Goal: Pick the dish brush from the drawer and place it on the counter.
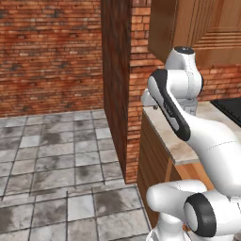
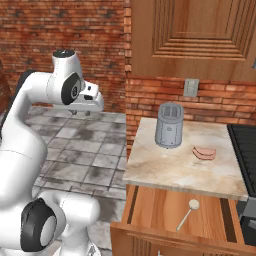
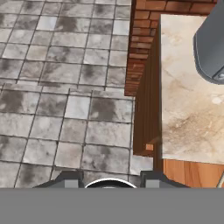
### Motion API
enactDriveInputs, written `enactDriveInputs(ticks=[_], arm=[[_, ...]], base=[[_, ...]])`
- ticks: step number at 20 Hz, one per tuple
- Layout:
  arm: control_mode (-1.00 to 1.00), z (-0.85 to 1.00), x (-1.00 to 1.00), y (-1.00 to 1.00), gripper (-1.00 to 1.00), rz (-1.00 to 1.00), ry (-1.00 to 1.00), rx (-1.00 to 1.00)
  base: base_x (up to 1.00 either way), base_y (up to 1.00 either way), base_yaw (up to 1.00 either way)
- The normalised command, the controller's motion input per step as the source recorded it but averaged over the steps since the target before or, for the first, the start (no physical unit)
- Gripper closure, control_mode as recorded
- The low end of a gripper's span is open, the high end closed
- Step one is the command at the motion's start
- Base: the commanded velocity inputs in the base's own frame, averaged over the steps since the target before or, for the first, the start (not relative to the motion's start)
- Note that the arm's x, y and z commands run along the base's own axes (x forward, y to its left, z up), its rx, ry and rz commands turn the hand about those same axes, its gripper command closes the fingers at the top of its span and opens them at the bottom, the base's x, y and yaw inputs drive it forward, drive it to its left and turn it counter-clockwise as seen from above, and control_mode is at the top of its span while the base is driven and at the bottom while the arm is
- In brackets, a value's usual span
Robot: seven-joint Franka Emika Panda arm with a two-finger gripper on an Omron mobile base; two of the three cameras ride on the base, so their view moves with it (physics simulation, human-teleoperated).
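The wide wooden drawer (image 2: 165,212) with light orange-brown inner panels stands pulled open below the front edge of the flat beige, mottled stone counter (image 2: 175,167). The dish brush (image 2: 187,214), pale with a round head and a thin straight handle, lies flat on the drawer floor near its middle, head toward the counter edge, handle slanting toward the drawer's darker brown front. On the counter, a grey cylindrical toaster (image 2: 170,126) stands upright toward the back left corner; a small pink, flattish item (image 2: 204,153) lies to its right, apart from it, nearer the black stovetop (image 2: 245,150) at the counter's right edge. The white arm's two-finger gripper (image 2: 89,111) hangs high, left of the counter's left edge, over the grey stone-tiled floor (image 2: 85,145), well apart from the brush. In the hand view the two dark fingertips (image 3: 69,179) rise with a moderate gap between them and nothing in it; below them lie floor tiles, the counter's left edge (image 3: 183,109) and a corner of the drawer (image 3: 192,173).
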Motion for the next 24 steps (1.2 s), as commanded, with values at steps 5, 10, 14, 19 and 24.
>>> enactDriveInputs(ticks=[5, 10, 14, 19, 24], arm=[[-1.0, 0.0, 0.0, -0.27, -1.0, -0.01, 0.0, 0.05], [-1.0, 0.0, -0.02, -0.86, -1.0, -0.05, 0.0, 0.15], [-1.0, -0.01, -0.05, -1.0, -1.0, -0.08, 0.05, 0.16], [-1.0, -0.13, -0.1, -1.0, -1.0, -0.12, 0.2, 0.1], [-1.0, -0.32, -0.18, -1.0, -1.0, -0.13, 0.28, 0.04]], base=[[0.0, 0.0, 0.0], [0.0, 0.0, 0.0], [0.0, 0.0, 0.0], [0.0, 0.0, 0.0], [0.0, 0.0, 0.0]])
